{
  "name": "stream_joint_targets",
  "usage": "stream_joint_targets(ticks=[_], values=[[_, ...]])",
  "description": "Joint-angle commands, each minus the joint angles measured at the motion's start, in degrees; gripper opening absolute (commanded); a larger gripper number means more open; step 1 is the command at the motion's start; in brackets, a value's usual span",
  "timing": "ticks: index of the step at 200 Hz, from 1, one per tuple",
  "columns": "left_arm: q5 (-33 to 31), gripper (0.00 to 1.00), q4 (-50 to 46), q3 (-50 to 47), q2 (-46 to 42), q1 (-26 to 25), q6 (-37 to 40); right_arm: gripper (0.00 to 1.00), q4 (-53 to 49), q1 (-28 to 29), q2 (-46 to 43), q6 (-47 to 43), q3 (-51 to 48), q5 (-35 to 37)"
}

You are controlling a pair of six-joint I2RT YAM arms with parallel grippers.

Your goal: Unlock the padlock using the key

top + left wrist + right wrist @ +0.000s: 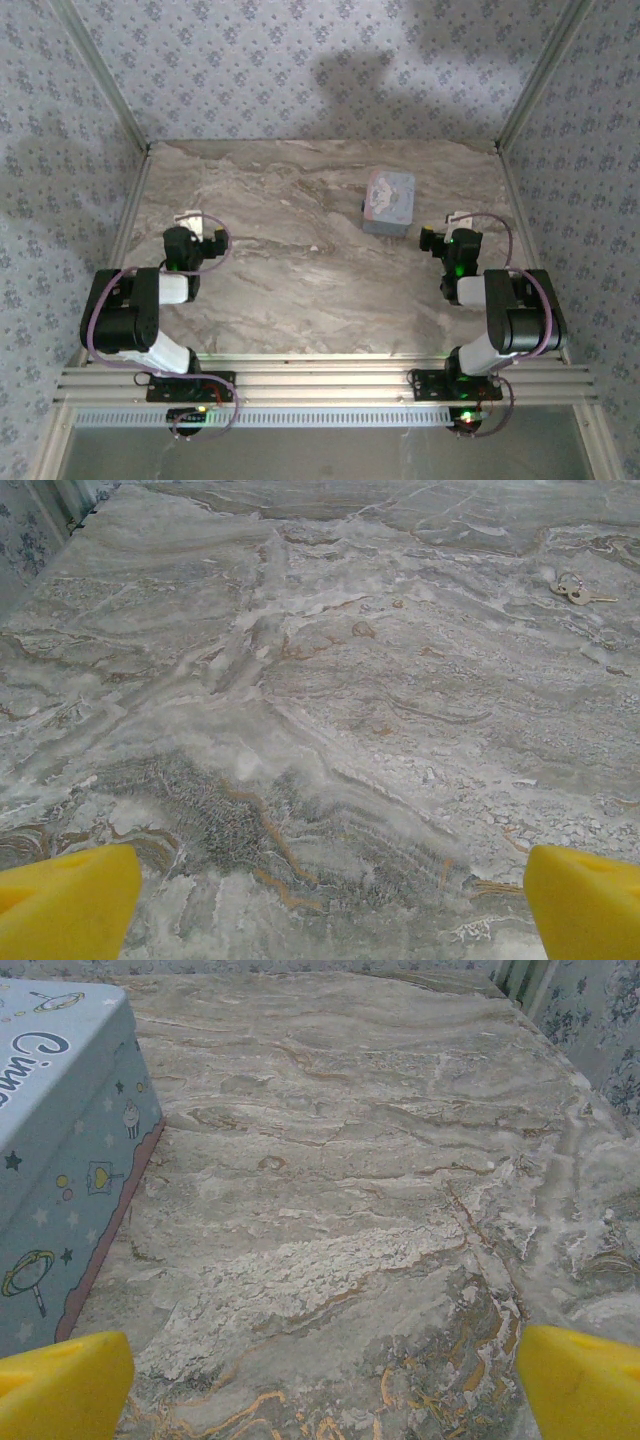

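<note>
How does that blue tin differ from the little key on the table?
The tin is a big blue box printed with cartoons; the key is tiny, pale metal on a ring. The tin stands tall; the key lies flat. Both rest on the marble table, untouched.

In the left wrist view, the key at two o'clock is too small to make out its teeth, and its ring blurs into the blade. The left gripper has its yellow fingertips cropped by the bottom edge at seven and five o'clock. In the right wrist view, the tin at nine o'clock runs off the left edge, which cuts its lid lettering short. The right gripper is cropped in the same way.
</note>
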Motion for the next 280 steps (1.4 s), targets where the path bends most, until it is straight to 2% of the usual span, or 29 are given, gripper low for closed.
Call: stream_joint_targets(ticks=[1, 55, 77, 96, 120, 145, 175, 197, 219, 235, 255, 280], values=[[1.1, 0.98, 0.0, 1.0, -0.2, 0.4, -1.0, 1.00, 0.0, -0.4, 0.1, -0.8, 1.1, -0.5], [2.2, 0.98, -0.3, 1.2, -0.5, 1.1, -1.4, 1.00, 0.1, -0.7, -0.1, -0.7, 1.0, -1.2], [2.2, 0.98, -8.9, 4.8, -3.6, 1.0, -1.5, 1.00, -3.1, -0.6, -2.2, -0.4, 2.0, -0.7], [2.1, 0.98, -21.1, 9.4, -7.5, 1.1, -3.1, 1.00, -17.7, -0.8, -8.1, 0.6, 6.6, -0.8], [5.7, 0.96, -30.8, 13.3, -11.6, 1.0, -6.9, 0.99, -36.3, -2.0, -11.3, 8.6, 16.0, -3.5], [10.0, 0.92, -38.6, 17.8, -13.4, 0.6, -12.8, 0.87, -52.2, -2.1, -7.4, 17.9, 29.3, -8.5], [15.7, 0.84, -42.7, 21.7, -12.2, -0.9, -18.1, 0.81, -62.3, 0.4, 0.1, 23.2, 42.0, -12.8], [16.7, 0.79, -44.3, 24.8, -9.5, -4.6, -22.9, 0.81, -68.3, 2.9, 6.3, 24.5, 51.5, -9.4], [17.8, 0.75, -45.6, 29.4, -4.5, -10.5, -26.8, 0.83, -72.4, 3.8, 12.8, 26.5, 58.4, -7.3], [18.8, 0.71, -46.0, 33.3, 0.7, -15.5, -27.1, 0.84, -73.8, 3.9, 17.3, 26.7, 62.8, -9.5], [19.7, 0.61, -46.2, 39.1, 7.5, -21.1, -27.2, 0.85, -74.7, 4.5, 22.5, 26.6, 68.2, -13.7], [21.8, 0.50, -46.5, 46.1, 15.5, -25.6, -28.1, 0.84, -77.0, 5.9, 28.5, 25.6, 75.1, -17.4]])
